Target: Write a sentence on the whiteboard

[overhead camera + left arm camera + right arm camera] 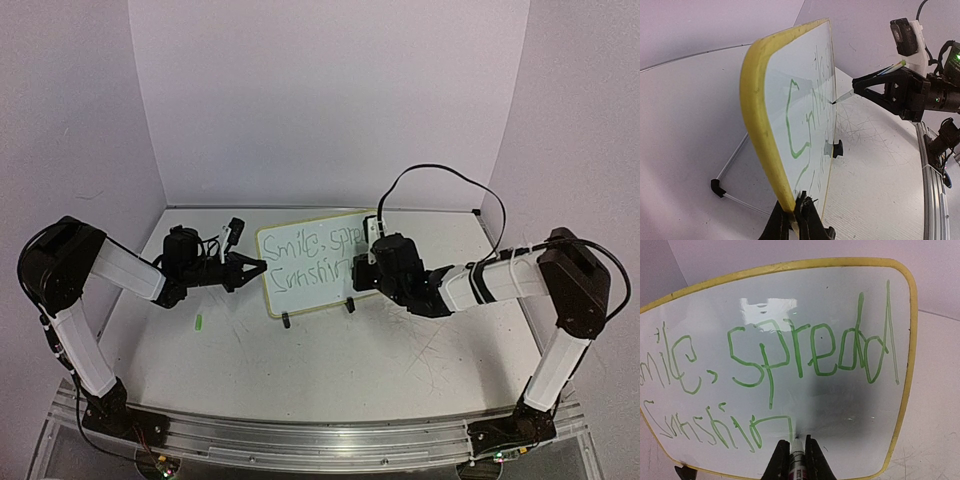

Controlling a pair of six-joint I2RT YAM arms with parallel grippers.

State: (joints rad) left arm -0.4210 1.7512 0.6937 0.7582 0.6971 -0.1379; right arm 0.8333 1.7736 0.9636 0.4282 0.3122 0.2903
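Observation:
The whiteboard stands upright on the table on small black feet, its yellow frame edge-on in the left wrist view. My left gripper is shut on the frame's left edge. The sentence is in green, "Smile, spread" above and "Sunshin" below. My right gripper is shut on a white marker. The marker's tip touches the board just right of the last stroke of the lower line. From the left wrist, the marker reaches from the right gripper to the board.
A small green marker cap lies on the table in front of the left arm. The board's wire stand reaches back behind it. A black foot sits at its front. White walls enclose the table on three sides.

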